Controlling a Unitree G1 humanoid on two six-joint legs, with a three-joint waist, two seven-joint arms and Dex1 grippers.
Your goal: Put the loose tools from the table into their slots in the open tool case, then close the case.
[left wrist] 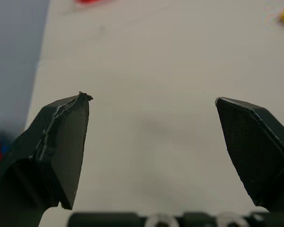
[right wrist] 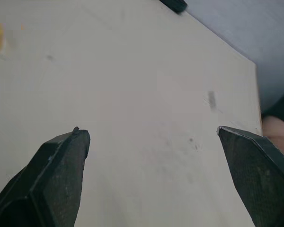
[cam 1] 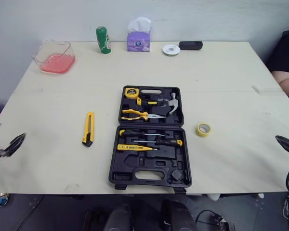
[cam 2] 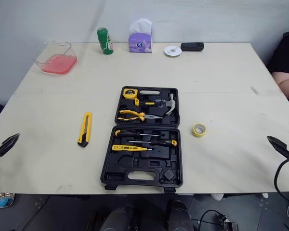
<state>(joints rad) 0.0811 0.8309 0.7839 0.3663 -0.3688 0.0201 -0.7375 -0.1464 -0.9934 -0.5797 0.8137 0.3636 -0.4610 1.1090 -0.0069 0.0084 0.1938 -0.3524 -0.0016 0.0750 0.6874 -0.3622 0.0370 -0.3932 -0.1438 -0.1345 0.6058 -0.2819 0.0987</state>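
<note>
The open black tool case (cam 1: 151, 137) lies at the table's middle, near the front edge. In its slots sit a tape measure (cam 1: 131, 93), a hammer (cam 1: 164, 102), pliers (cam 1: 137, 114) and screwdrivers (cam 1: 151, 140); several slots stand vacant. A yellow utility knife (cam 1: 88, 128) lies loose to the case's left. A yellow tape roll (cam 1: 203, 129) lies loose to its right. My left gripper (cam 1: 5, 140) hovers open at the table's left edge, holding nothing (left wrist: 151, 137). My right gripper (cam 2: 285, 134) hangs open at the right edge, also holding nothing (right wrist: 151, 156).
Along the far edge stand a clear container of pink liquid (cam 1: 54, 57), a green can (cam 1: 103, 40), a purple tissue box (cam 1: 138, 36), a white disc (cam 1: 171, 49) and a black device (cam 1: 190, 45). A person's arm (cam 1: 286, 79) rests at the far right.
</note>
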